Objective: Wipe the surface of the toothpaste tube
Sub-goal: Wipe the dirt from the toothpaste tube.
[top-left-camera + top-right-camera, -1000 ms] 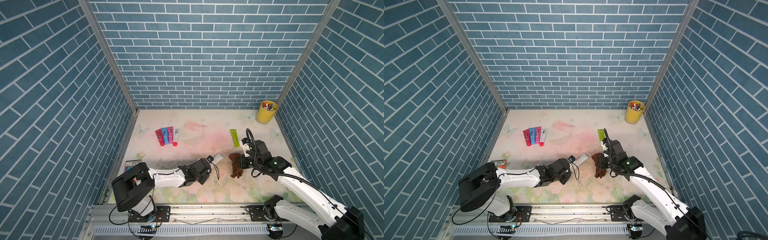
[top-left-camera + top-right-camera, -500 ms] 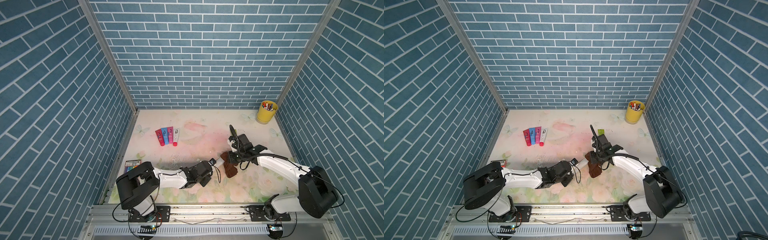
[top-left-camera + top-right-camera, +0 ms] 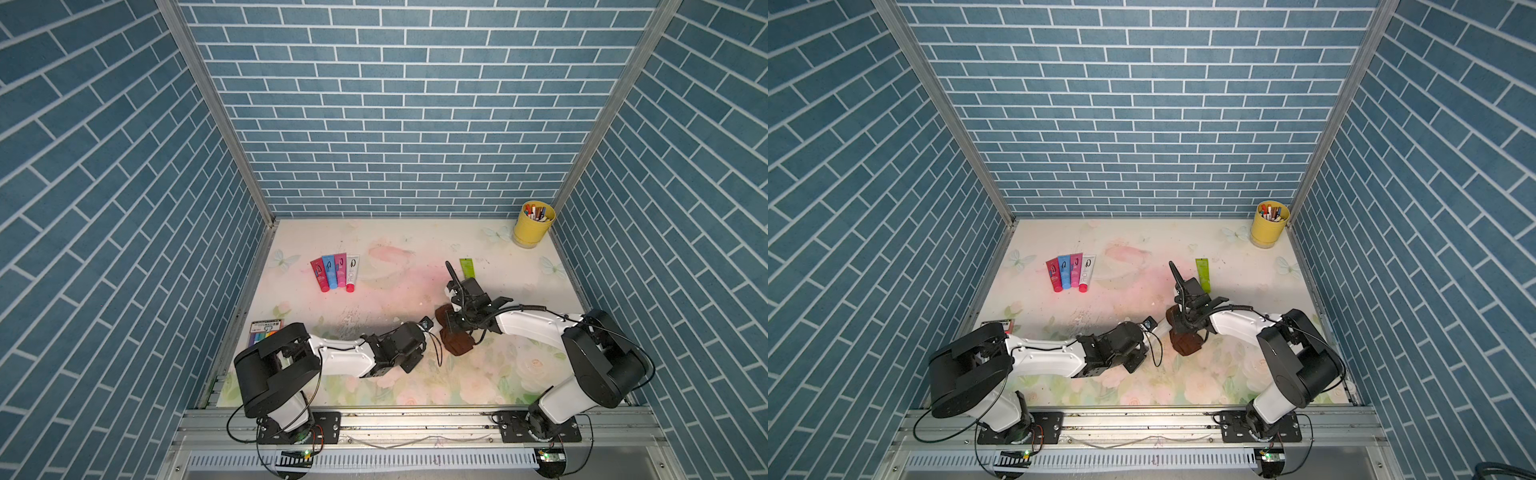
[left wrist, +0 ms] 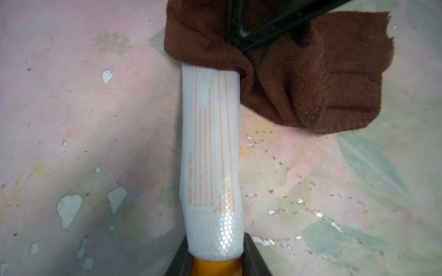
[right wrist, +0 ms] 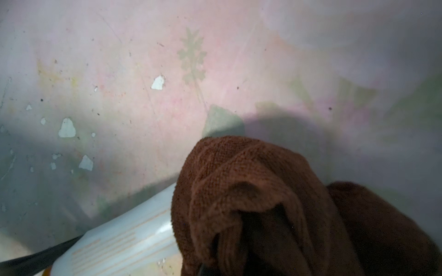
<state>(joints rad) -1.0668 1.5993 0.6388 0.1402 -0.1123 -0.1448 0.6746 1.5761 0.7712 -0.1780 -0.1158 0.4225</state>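
- Brown cloth (image 4: 299,78) lies over the far end of the tube (image 4: 210,155), hiding its crimped tip; the orange cap is cut off at the edge of the left wrist view; in both top views only a sliver of the tube shows between the two arms.
- Counted left to right: one pack (image 3: 265,330) of markers, partly behind the left arm; four small tubes (image 3: 336,272) in a row; one held tube; one cloth; one green tube (image 3: 468,268) near the right wrist; one yellow cup (image 3: 532,224) of pens, too small to count.
- Left gripper (image 4: 215,259) pinches the tube right at the cap; right gripper (image 4: 241,31) is pressed together on a fold of the cloth, its tips sunk in the fabric and hard to make out.
- Tube sits over the front middle of the table (image 3: 395,249); its long axis runs from the left gripper rightward and slightly back; cap toward the left arm, tail under the cloth.
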